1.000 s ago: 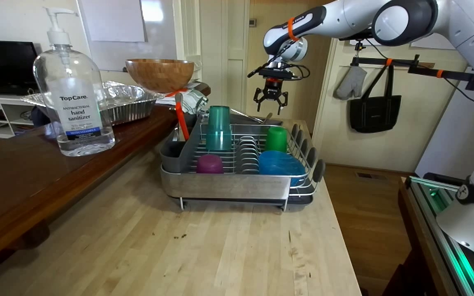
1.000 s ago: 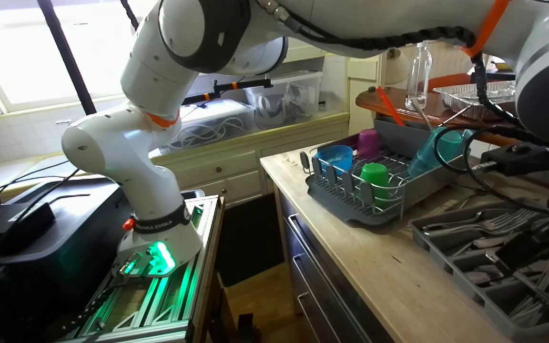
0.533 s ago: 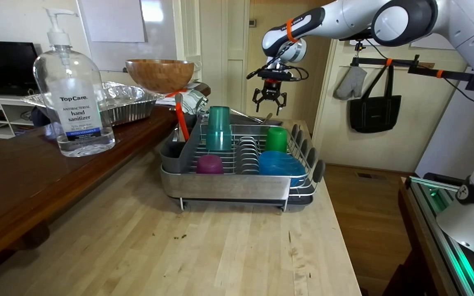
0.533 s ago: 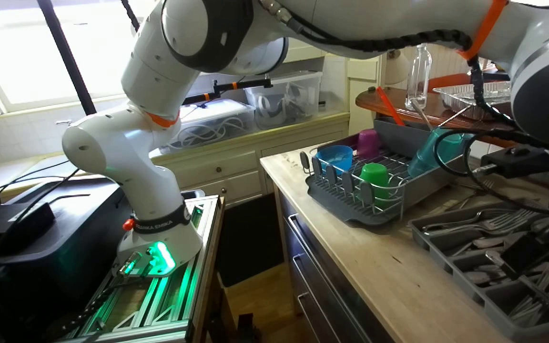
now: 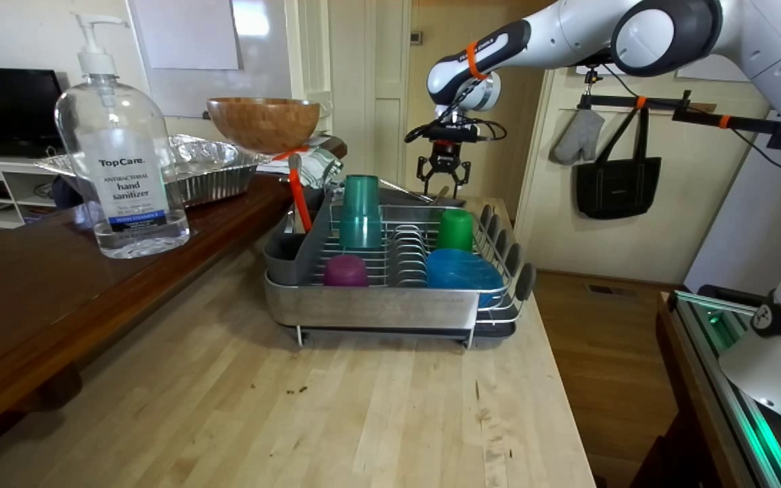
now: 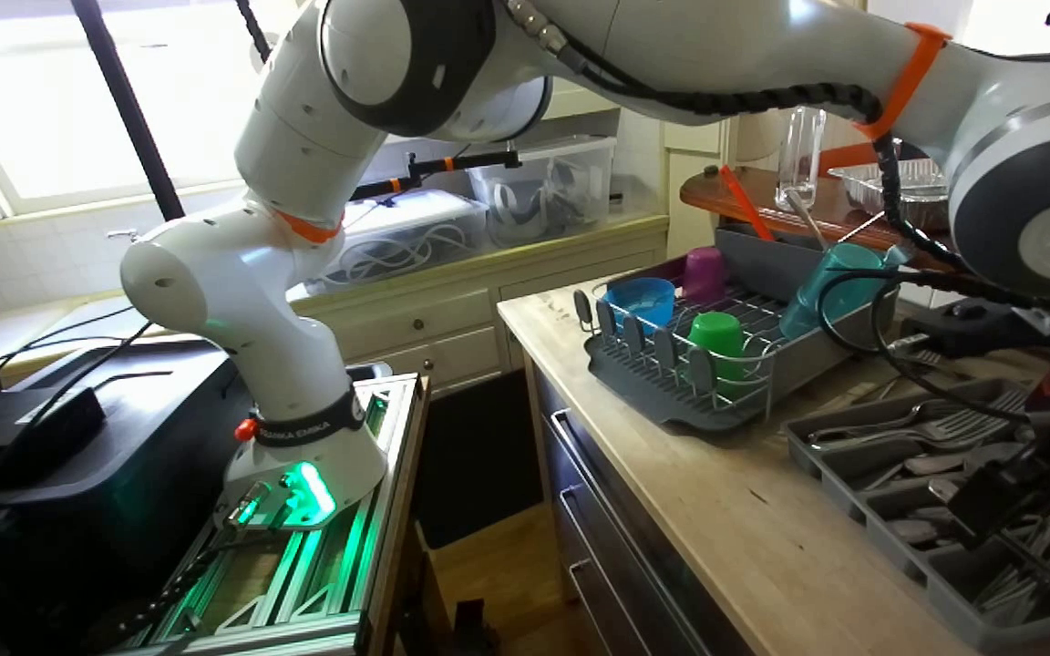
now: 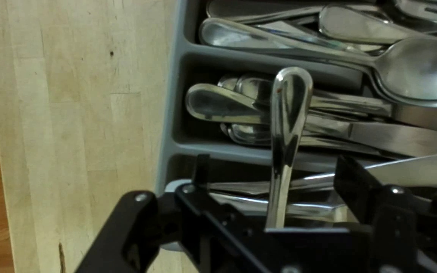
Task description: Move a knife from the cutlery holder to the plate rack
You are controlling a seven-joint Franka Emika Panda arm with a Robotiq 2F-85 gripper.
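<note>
My gripper (image 7: 275,182) is open above the grey compartment cutlery tray (image 7: 171,94). A silver utensil handle (image 7: 290,98) lies across the compartments, between and apart from the fingers; its lower end is hidden, so its kind cannot be told. A knife (image 7: 404,138) lies in the compartment under it. The gripper (image 5: 441,190) hangs behind the plate rack in an exterior view. The plate rack (image 5: 370,306), a silver wire drainer, also shows in an exterior view (image 6: 826,369). The cutlery holder (image 5: 289,268), an upright grey caddy, stands along the rack's side with an orange-handled utensil (image 5: 299,200).
The rack holds a teal cup (image 5: 361,210), a green cup (image 5: 455,230), a purple cup (image 5: 345,270) and a blue bowl (image 5: 465,274). A fork (image 6: 917,355) lies between rack and tray (image 6: 853,510). A sanitizer bottle (image 5: 126,176) and foil tray (image 5: 217,173) stand on the brown table.
In both exterior views the arm has moved down, with a small leftward shift in the picture. The gripper is lower over the tray and stays open. The rack and its contents have not moved.
</note>
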